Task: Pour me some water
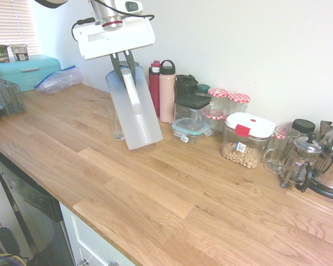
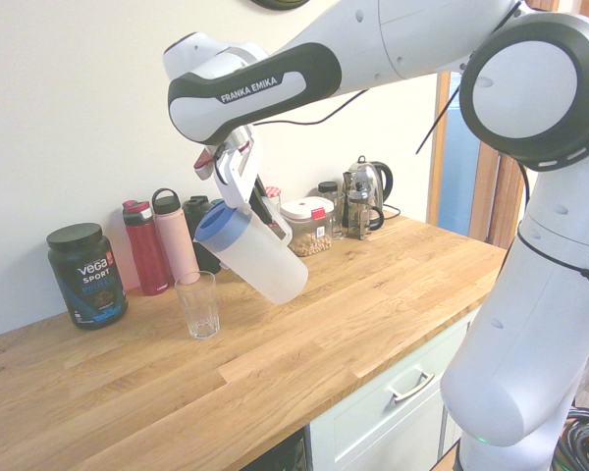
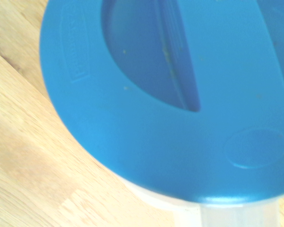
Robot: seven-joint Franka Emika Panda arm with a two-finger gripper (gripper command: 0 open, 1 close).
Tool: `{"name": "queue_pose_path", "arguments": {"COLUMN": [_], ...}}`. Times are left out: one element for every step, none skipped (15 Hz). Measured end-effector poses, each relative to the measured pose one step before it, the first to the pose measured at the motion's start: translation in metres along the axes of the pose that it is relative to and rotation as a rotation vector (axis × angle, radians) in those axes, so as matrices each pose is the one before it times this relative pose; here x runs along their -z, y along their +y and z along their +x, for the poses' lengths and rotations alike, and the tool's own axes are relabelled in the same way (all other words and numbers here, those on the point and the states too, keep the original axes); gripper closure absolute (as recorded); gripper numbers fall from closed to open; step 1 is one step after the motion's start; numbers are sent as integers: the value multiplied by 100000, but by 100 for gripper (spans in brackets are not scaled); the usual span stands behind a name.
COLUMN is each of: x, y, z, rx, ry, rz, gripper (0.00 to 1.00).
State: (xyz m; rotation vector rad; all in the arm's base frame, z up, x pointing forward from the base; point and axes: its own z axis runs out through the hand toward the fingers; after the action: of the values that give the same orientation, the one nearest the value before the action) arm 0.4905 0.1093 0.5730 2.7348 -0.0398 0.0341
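A translucent white pitcher [image 1: 136, 111] with a blue lid [image 2: 219, 224] hangs tilted over the wooden counter [image 1: 155, 194]. My gripper [image 1: 124, 67] is shut on its handle from above. The lid end leans toward a clear drinking glass [image 2: 198, 304], which stands upright on the counter just below and beside the lid. In the first exterior view the glass [image 1: 116, 128] is partly hidden behind the pitcher. No stream of water shows. The blue lid [image 3: 170, 94] fills the wrist view.
Along the wall stand a red bottle [image 1: 154, 86], a pink bottle [image 1: 167, 91], stacked food containers [image 1: 191, 119], a chickpea box [image 1: 247, 141], a French press [image 1: 299, 160] and a dark tub [image 2: 86, 275]. A teal bread box [image 1: 28, 69] and dish rack [image 1: 3, 94] sit at one end.
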Motion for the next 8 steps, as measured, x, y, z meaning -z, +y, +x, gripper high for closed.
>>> {"name": "queue_pose_path", "arguments": {"x": [198,-1,-135,-171,-129,11,75,92], "y": [-873,-856,-784,-692,-472,-346,-237,-102], "z": [159,189,243,233,249,200,135,92], "rx": [431,313,135,118,-167,-157,-23,-86], "ry": [-144,-189,-387,-651,-652,-501,-157,-170], "rz": [-1645,-1791,-1430,-1850,-1637,-1395,-1332,-1264], "gripper": [100,100,100,100,100,100,100,100]}}
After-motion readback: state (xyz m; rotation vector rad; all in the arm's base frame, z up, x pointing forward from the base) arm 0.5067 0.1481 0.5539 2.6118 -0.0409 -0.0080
